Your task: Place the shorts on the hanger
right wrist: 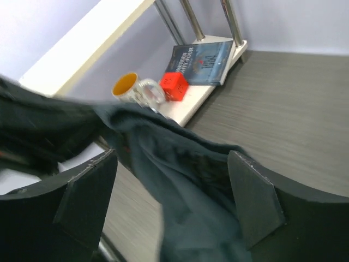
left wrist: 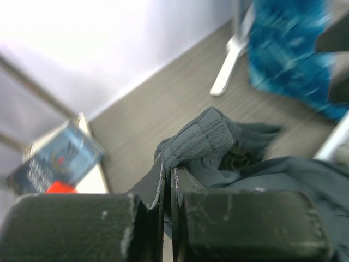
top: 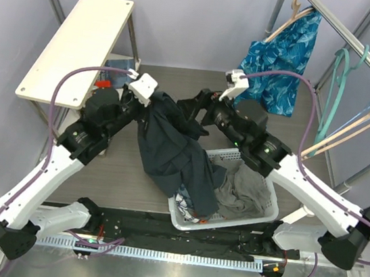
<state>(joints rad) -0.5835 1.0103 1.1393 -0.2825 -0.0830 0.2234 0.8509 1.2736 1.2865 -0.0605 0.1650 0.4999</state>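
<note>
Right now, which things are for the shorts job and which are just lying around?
For the job: the shorts, held by the shut left gripper; the open right gripper; the beige hanger.
Just lying about: blue leafy garment, teal hanger, grey cloth, white basket, book, red cube.

A dark wood-grain table bears a white laundry basket near its front edge — and a pale shelf stand at back left.
</note>
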